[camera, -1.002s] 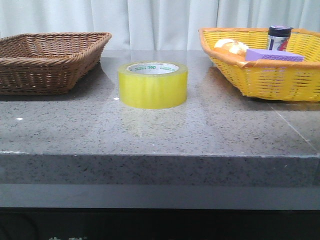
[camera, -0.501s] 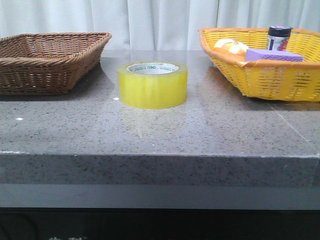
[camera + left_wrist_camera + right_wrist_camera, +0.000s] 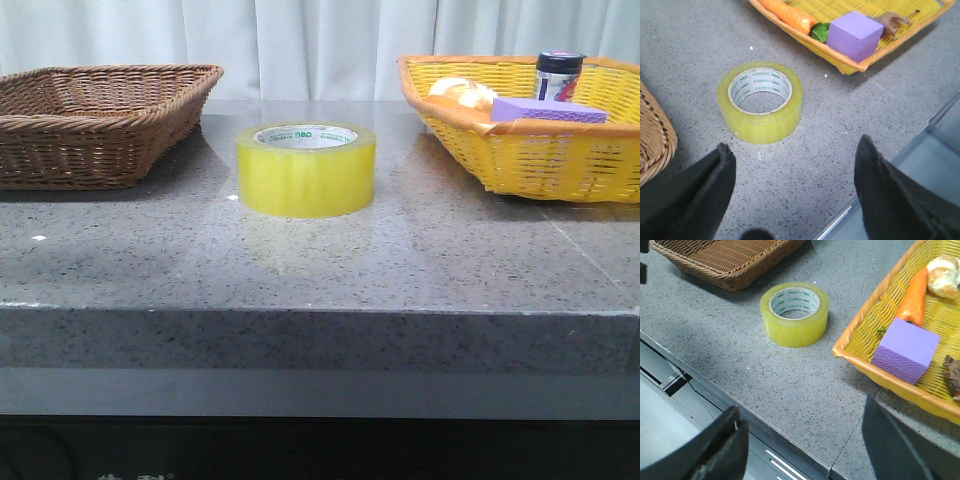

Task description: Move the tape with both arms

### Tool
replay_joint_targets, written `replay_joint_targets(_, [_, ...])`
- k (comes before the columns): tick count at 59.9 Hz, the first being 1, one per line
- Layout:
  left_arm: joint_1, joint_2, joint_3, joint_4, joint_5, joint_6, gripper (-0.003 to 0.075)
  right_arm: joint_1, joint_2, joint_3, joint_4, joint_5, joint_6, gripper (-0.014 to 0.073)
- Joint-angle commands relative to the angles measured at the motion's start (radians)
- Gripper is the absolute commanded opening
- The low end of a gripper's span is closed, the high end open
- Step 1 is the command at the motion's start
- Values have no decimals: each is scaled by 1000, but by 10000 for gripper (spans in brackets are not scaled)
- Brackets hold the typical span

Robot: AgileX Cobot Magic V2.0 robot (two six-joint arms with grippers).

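The tape [image 3: 305, 170], a wide translucent yellow roll with a white core and green print, stands flat on the grey stone table between the two baskets. It also shows in the left wrist view [image 3: 760, 101] and the right wrist view [image 3: 794, 314]. My left gripper [image 3: 792, 155] is open and empty, above the table's front part, short of the tape. My right gripper [image 3: 802, 417] is open and empty, over the table's front edge, well short of the tape. Neither gripper shows in the front view.
A brown wicker basket [image 3: 95, 120] stands at the left. A yellow basket [image 3: 530, 150] at the right holds a purple block [image 3: 548, 110], a carrot [image 3: 912, 300], a dark jar [image 3: 558, 72] and other items. The table's front edge [image 3: 320, 312] runs below.
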Motion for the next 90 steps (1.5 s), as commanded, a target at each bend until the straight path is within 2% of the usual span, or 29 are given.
replay_joint_targets(1, [-9,64,-117,15,25,4,491,0,0,-23,-3,-71,1,510])
replay_joint_targets(10, [-9,209,-279,25,188,112,491,0,0,-23,-3,-71,1,510])
replay_joint_targets(20, [-9,379,-438,25,303,136,491,0,0,-23,-3,-71,1,510])
replay_joint_targets(47, [-9,737,-769,5,434,161,491,0,0,-23,-3,-71,1,510])
replay_joint_targets(65, [-9,876,-865,-30,428,161,491,0,0,-23,-3,-71,1,510])
replay_joint_targets(90, [-7,940,-865,-22,412,161,473,0,0,-23,-3,-71,1,510])
